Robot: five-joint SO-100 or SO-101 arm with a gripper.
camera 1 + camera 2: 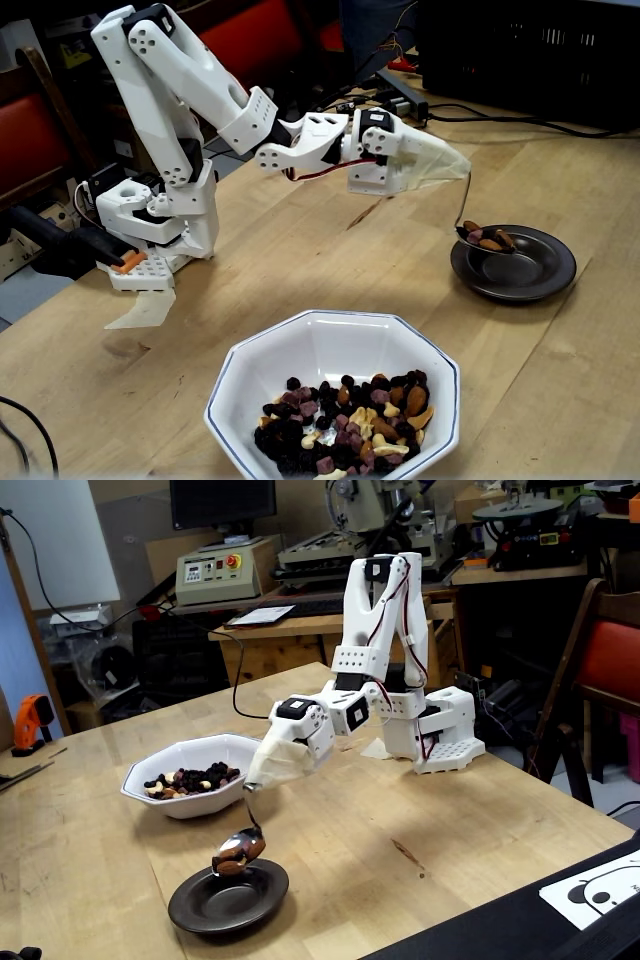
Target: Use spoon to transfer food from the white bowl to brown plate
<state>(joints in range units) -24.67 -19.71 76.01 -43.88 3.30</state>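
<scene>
In a fixed view, the pincer is wrapped in pale cloth, so I cannot tell how its jaws stand, but the spoon hangs down from it by its thin handle. The spoon's round end, full of food, sits just over the far-left part of the brown plate. The white bowl with more nuts is near, lower middle, not in the way. In another fixed view, the pincer points down, and the spoon hangs right above the brown plate. The white bowl sits behind on the tabletop. I think a tip would drop the food.
</scene>
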